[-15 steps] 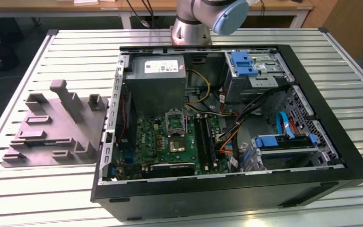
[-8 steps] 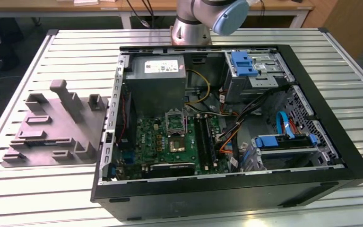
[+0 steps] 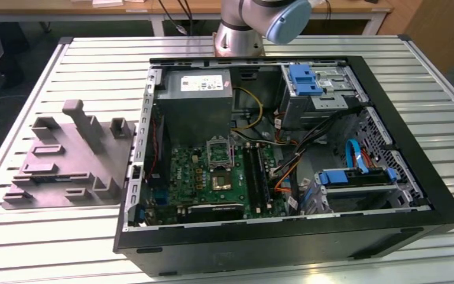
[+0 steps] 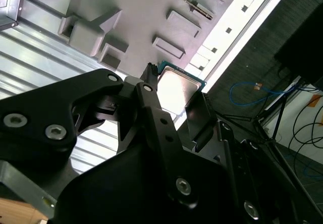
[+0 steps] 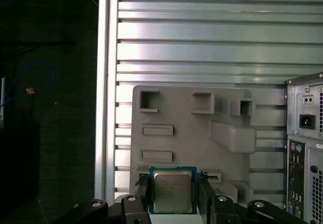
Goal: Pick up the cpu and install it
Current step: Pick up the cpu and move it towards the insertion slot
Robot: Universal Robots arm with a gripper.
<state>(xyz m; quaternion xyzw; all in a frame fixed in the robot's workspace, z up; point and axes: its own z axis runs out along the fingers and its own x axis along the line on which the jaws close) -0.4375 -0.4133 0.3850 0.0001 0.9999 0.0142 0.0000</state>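
Two jaws pinch the cpu [image 5: 173,191] edgewise.

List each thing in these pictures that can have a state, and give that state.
gripper, shut on the cpu.
cpu, held by two opposite edges, metal top showing.
computer case, lying on its side, open, interior exposed.
grey fixture, flat on the table beside the case.

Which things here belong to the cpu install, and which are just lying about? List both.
Job in hand: the cpu, gripped in the claw; green motherboard in the open computer case.

Lying about: grey moulded tray; grey power supply box; blue drive bracket; yellow cables.
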